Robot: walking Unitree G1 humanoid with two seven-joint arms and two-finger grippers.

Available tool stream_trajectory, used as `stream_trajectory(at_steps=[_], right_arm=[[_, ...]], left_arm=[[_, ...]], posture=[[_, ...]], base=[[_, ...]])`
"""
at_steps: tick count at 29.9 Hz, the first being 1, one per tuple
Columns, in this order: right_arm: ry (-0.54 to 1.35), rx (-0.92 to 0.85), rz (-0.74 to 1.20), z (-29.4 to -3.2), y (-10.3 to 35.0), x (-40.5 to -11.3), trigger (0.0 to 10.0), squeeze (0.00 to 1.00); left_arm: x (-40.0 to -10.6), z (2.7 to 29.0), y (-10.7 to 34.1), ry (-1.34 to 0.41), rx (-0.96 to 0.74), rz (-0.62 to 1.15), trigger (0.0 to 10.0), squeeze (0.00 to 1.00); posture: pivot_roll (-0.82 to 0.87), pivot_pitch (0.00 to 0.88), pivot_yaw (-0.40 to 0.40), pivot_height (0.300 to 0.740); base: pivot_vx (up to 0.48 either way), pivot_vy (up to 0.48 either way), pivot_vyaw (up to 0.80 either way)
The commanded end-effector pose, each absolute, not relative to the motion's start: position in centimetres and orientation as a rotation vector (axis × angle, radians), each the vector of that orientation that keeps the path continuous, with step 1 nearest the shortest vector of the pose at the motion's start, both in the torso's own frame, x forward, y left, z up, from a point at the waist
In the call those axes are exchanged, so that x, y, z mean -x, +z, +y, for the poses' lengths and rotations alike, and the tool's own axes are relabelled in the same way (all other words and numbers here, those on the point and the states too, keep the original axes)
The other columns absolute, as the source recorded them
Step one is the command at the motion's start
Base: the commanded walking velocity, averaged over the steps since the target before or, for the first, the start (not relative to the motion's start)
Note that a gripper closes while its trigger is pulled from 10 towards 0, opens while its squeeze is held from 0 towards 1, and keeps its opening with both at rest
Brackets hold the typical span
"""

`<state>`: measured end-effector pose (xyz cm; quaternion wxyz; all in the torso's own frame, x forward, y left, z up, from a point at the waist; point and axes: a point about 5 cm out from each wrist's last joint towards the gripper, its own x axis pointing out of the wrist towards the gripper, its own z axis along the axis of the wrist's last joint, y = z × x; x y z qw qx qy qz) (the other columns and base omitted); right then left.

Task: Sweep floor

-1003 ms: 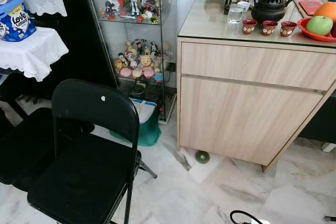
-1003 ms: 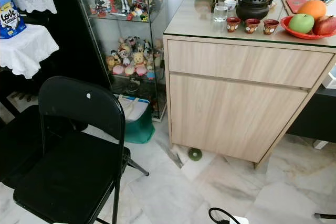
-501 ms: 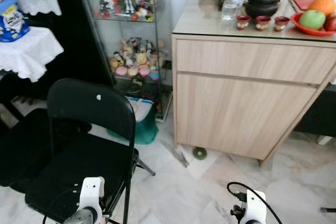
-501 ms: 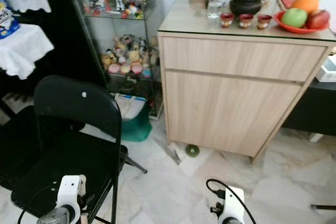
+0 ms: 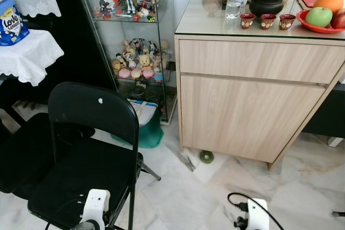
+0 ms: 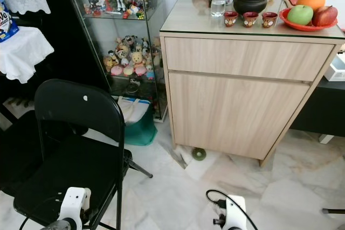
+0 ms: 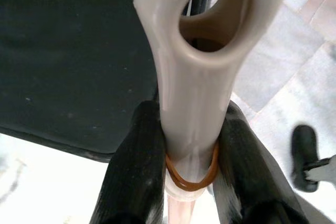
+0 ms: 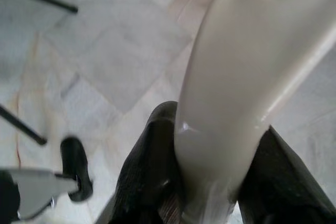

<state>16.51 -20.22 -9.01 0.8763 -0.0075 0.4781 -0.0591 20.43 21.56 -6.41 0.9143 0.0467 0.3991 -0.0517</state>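
Observation:
My left gripper (image 7: 189, 129) is shut on a cream plastic handle (image 7: 194, 77) that has an oval hanging hole and a brown rubber band around it, held over the black chair seat. A second cream handle (image 8: 236, 66) is clamped in my right gripper (image 8: 215, 145), which is shut above the pale marble floor (image 5: 183, 192). My two white wrists show at the bottom of the eye views, the left one (image 5: 94, 208) over the chair and the right one (image 5: 256, 214) over the floor. What the handles belong to is hidden.
A black folding chair (image 5: 91, 127) stands close on the left. A wooden cabinet (image 5: 253, 106) with cups and fruit stands ahead, a small green round thing (image 5: 207, 157) at its foot. Further left are a glass display case (image 5: 135, 36), a green bin (image 5: 148, 125) and a white-clothed table (image 5: 27, 52).
Both white wrists have risen into the bottom of the eye views since a second ago. The camera has shifted a little; the furniture has not moved.

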Motion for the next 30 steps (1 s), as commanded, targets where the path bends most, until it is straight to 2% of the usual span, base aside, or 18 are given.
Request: stream_trajectory(at_steps=[1, 13, 27, 30], right_arm=[[-0.145, 0.017, 1.019, -20.4, -9.3, -15.8, 10.0, 0.00], [-0.182, -0.035, 1.005, -20.5, -9.7, -14.5, 10.0, 0.00], [-0.156, -0.033, 0.993, -20.6, -9.4, -15.1, 10.0, 0.00], [-0.153, -0.036, 0.989, -20.8, -9.4, -15.2, 10.0, 0.00]], left_arm=[[-20.1, 22.2, -6.5, -0.128, -0.151, 0.840, 10.0, 0.00], [-20.3, 23.0, -6.1, -0.126, -0.181, 0.834, 10.0, 0.00], [-19.6, 23.2, -6.4, -0.082, -0.149, 0.829, 10.0, 0.00], [-19.2, 23.2, -6.6, -0.079, -0.143, 0.835, 10.0, 0.00]], posture=[[-0.15, 0.000, 0.139, 0.740], [-0.16, 0.000, 0.164, 0.740], [-0.07, 0.000, 0.115, 0.740], [-0.06, 0.006, 0.102, 0.740]], base=[[0.000, 0.000, 0.00], [0.000, 0.000, 0.00], [0.000, 0.000, 0.00], [-0.285, 0.000, 0.00]])
